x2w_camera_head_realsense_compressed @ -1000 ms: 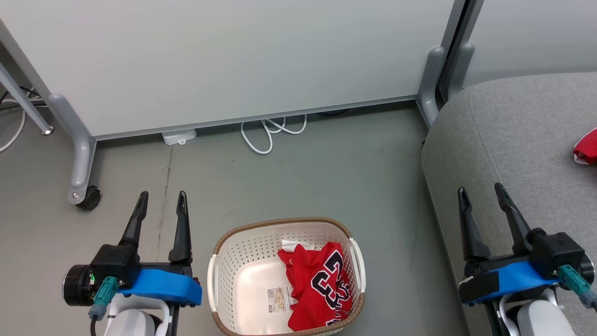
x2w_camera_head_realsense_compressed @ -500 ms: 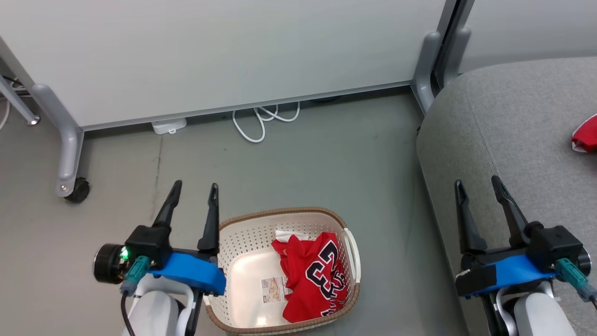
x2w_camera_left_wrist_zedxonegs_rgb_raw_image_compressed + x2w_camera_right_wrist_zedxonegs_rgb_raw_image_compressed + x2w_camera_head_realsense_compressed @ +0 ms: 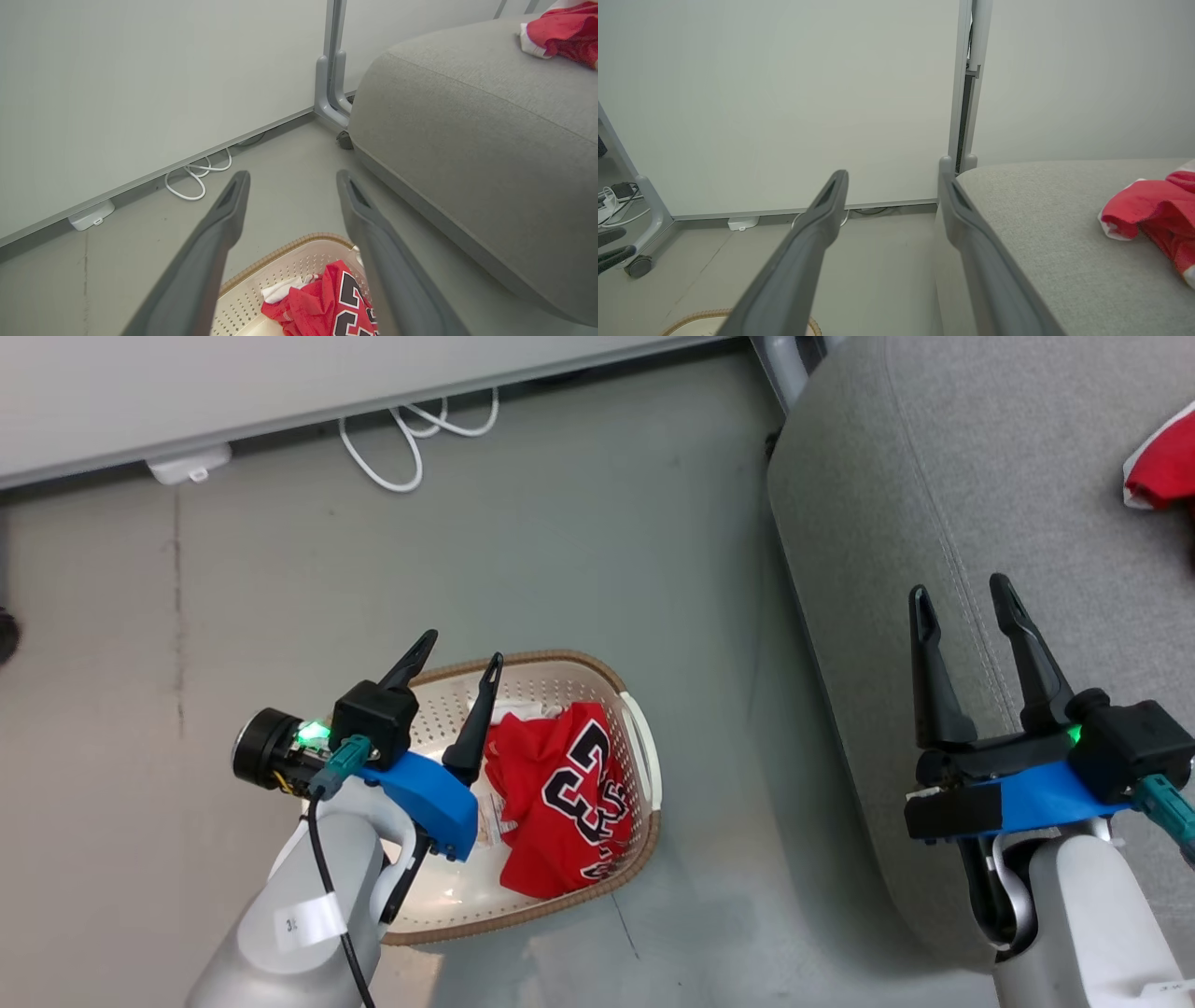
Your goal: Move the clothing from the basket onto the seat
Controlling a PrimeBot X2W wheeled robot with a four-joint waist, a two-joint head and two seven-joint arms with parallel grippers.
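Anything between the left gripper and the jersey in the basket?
Nothing visible. The left gripper is open above the left side of the basket. The jersey lies uncovered in the basket's right half, with nothing on top of it.

A white cable [image 3: 411,439] lies looped on the grey floor [image 3: 560,541] under a pale panel [image 3: 280,373], near a small white box [image 3: 189,465]. A caster [image 3: 639,266] stands farther left.

The left tool [image 3: 292,176] hangs spread above the basket [image 3: 247,305] — a red numbered jersey [image 3: 322,305] inside; another red garment [image 3: 563,28] lies on the grey seat [image 3: 467,140].
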